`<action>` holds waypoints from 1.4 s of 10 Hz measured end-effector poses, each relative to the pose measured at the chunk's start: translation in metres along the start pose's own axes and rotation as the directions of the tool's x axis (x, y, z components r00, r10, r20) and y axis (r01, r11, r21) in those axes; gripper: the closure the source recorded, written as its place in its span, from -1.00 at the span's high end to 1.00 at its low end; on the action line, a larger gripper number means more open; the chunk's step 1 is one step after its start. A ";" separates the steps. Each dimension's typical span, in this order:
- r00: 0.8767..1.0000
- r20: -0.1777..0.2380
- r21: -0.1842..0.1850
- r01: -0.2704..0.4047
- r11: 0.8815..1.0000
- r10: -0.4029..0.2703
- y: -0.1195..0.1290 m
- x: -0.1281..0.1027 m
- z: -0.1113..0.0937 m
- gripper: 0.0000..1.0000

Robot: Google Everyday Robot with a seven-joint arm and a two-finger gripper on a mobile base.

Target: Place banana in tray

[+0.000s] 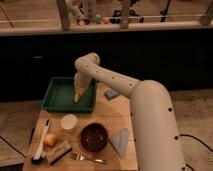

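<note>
The dark green tray point(57, 102) sits at the table's back left. My gripper point(78, 96) hangs at the end of the white arm over the tray's right half, well above its floor. It is shut on the small pale yellow banana point(77, 96), which points downward into the tray. I cannot tell whether the banana touches the tray floor.
On the wooden table point(112, 114) stand a dark brown bowl point(93, 136), a white cup point(69, 122), a round orange fruit point(50, 140), a grey-blue cloth point(120, 140), a fork point(89, 159), a blue sponge point(111, 93) and a black-and-white brush point(40, 143). A dark counter wall stands behind.
</note>
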 end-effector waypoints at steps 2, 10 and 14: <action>1.000 0.012 -0.023 0.016 1.000 -0.015 -0.004 -0.003 0.004 -0.21; 0.999 0.024 -0.052 0.026 0.998 -0.025 -0.002 -0.001 0.008 0.60; 0.999 0.030 -0.052 0.030 0.998 -0.028 -0.002 0.000 0.009 0.60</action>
